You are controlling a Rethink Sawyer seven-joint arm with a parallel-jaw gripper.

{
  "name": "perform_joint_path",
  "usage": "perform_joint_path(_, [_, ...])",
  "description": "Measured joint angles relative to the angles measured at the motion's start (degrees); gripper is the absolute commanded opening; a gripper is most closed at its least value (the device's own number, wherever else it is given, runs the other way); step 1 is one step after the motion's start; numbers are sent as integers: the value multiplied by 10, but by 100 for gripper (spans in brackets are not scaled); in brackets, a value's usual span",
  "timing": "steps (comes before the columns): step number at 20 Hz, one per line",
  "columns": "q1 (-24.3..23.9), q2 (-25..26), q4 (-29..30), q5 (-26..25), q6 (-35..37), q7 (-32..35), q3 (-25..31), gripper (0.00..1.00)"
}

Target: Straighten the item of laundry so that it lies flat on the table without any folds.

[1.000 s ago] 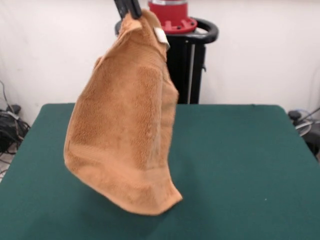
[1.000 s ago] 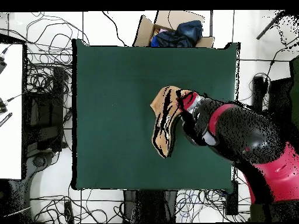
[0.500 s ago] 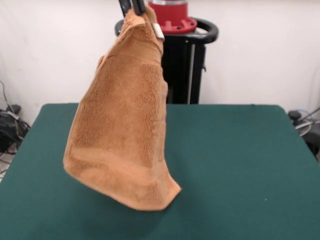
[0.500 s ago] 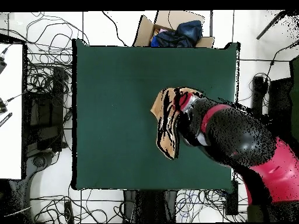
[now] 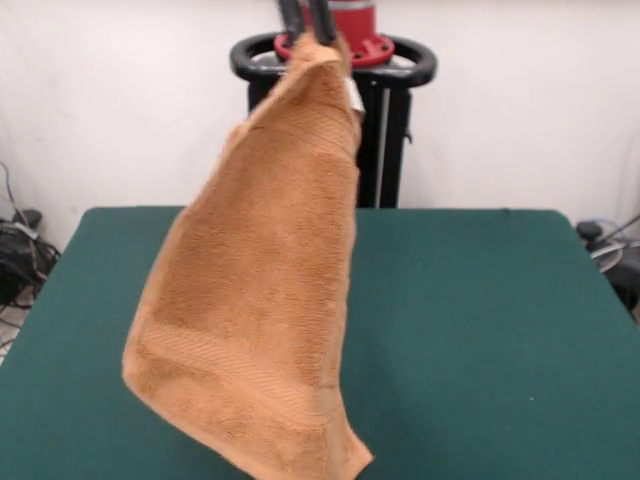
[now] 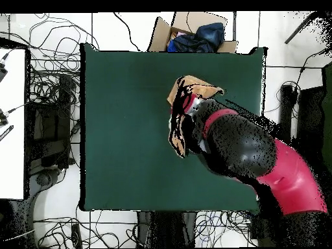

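The end effector [image 5: 307,20] pinches the top corner of the orange towel [image 5: 260,290] and holds it up high. The towel hangs down in the air over the green desk [image 5: 480,330], with a small white tag [image 5: 354,95] near the top

Open cardboard box [image 6: 194,29] off the table's far edge from me, dark blue cloth [image 6: 198,35] bundled inside it. Tangled black cables [image 6: 55,84] cover the white tiled floor [image 6: 275,55] in the overhead view. White panel [image 6: 13,123] at that view's left edge. Front view: plain white wall [image 5: 520,100], more cables [image 5: 20,250] low at left.
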Motion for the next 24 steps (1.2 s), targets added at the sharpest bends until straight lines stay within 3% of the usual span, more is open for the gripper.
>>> perform_joint_path(14, [191, 47, -55, -4, -23, 9, -70, 0])
perform_joint_path(20, [222, 74, -64, -4, -59, 16, -91, 0])
perform_joint_path(24, [209, 91, -61, -3, -106, 16, -88, 0])
